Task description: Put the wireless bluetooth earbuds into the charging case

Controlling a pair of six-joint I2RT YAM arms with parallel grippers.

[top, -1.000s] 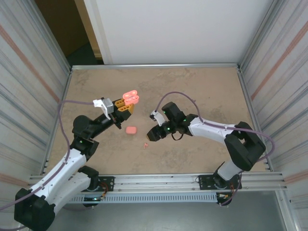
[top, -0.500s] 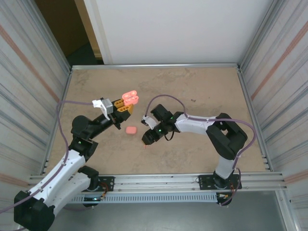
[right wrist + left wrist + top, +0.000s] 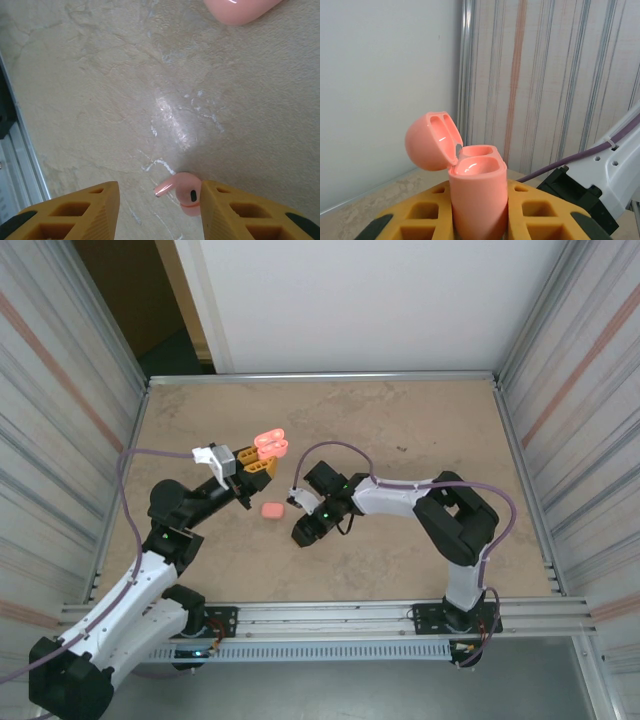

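Observation:
My left gripper (image 3: 479,212) is shut on the charging case (image 3: 477,197), a salmon-pink rounded box held upright above the table. Its lid (image 3: 431,141) is flipped open and both wells look empty. From above, that case (image 3: 271,445) sits over the yellow fingers (image 3: 259,467). My right gripper (image 3: 159,191) is low over the table, open, with one small pink earbud (image 3: 186,194) between its fingers. The earbud lies on the table against the right finger (image 3: 220,205), with a gap to the left finger (image 3: 95,205). In the top view the right gripper (image 3: 303,531) is near the table's middle.
A second pink rounded box (image 3: 271,510) lies shut on the table, just left of the right gripper; its edge also shows at the top of the right wrist view (image 3: 240,10). Metal-framed panels enclose the tan table (image 3: 420,420), and a rail (image 3: 330,612) runs along the near edge.
My right gripper moved left and lower onto the earbud's spot, and its jaws narrowed somewhat. The left arm and the case held still.

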